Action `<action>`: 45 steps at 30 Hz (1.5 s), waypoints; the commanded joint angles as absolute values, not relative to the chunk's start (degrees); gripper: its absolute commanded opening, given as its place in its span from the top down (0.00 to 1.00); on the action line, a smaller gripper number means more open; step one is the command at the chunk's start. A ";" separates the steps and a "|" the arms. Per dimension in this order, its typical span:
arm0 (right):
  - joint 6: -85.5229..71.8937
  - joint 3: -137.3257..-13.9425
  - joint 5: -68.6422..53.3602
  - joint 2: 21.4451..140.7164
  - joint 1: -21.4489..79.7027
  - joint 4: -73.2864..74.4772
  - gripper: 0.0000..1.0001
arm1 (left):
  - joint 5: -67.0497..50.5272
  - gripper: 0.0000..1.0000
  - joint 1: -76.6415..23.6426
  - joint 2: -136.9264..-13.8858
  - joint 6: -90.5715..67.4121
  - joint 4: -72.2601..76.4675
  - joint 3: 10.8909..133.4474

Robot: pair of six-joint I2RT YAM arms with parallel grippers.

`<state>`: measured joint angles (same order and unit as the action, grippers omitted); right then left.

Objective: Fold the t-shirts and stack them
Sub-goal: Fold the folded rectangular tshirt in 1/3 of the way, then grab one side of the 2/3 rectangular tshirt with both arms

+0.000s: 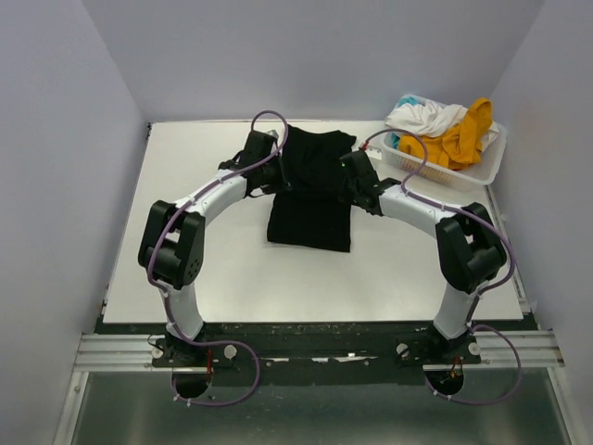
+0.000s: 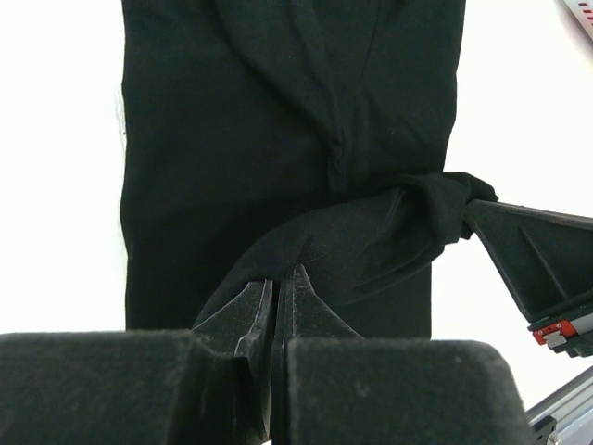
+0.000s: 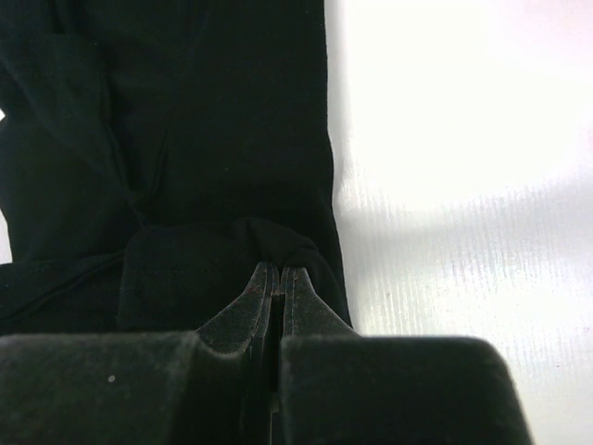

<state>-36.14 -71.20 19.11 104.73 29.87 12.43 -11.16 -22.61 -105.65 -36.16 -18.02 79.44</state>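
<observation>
A large black t-shirt (image 1: 310, 190) lies folded lengthwise in the middle of the table. My left gripper (image 1: 280, 176) is shut on a pinch of its fabric (image 2: 352, 232) at the left edge, and the cloth stretches across to the right gripper's finger. My right gripper (image 1: 355, 185) is shut on the shirt's right edge (image 3: 269, 246). The white t-shirt (image 1: 424, 115), the mustard-yellow t-shirt (image 1: 460, 139) and a bit of the teal t-shirt (image 1: 396, 141) lie bunched in the basket at the back right.
The white slotted basket (image 1: 489, 167) stands at the table's back right corner. Grey walls close in the table on three sides. The white table surface (image 1: 232, 278) shows bare in front of the shirt.
</observation>
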 commanded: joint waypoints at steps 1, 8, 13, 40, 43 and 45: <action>-35.77 -73.24 23.71 105.29 29.38 11.34 0.99 | -13.89 1.00 -22.06 -108.14 -34.28 -15.71 82.43; -33.94 -77.21 20.91 111.86 28.91 11.25 0.96 | -12.53 0.88 -21.33 -111.43 -34.55 -17.36 85.45; -35.39 -82.73 22.31 114.51 28.78 14.82 0.47 | -12.12 0.21 -21.01 -112.55 -33.27 -24.55 91.18; -43.36 -43.02 -1.86 84.57 28.76 5.70 0.00 | -10.57 0.19 -20.66 -91.60 -40.95 -12.89 52.31; -44.14 -43.15 -1.98 85.30 28.81 5.10 0.01 | -10.24 0.34 -20.57 -93.64 -41.60 -13.37 52.65; -44.36 -43.34 -1.57 85.68 28.83 5.16 0.01 | -10.26 0.39 -20.57 -95.07 -41.92 -13.49 53.13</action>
<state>-42.57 -43.03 -0.45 84.82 29.10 7.11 -10.92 -20.97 -92.75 -40.80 -14.02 51.33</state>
